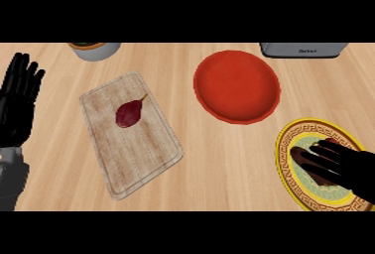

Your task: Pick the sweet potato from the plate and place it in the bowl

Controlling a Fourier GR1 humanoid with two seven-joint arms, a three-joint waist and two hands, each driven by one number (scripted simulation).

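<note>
Right hand (350, 171) lies over the yellow-rimmed plate (293, 133), fingers stretched out over the dark sweet potato (302, 159), which rests on the plate; red bowl (236, 87) sits up-left of the plate, apart from it; left hand (18, 101) rests at the left edge, fingers straight; cutting board (132, 144) bears a red beet-like vegetable (130, 113).

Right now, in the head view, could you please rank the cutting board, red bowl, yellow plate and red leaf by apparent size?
1. cutting board
2. yellow plate
3. red bowl
4. red leaf
</note>
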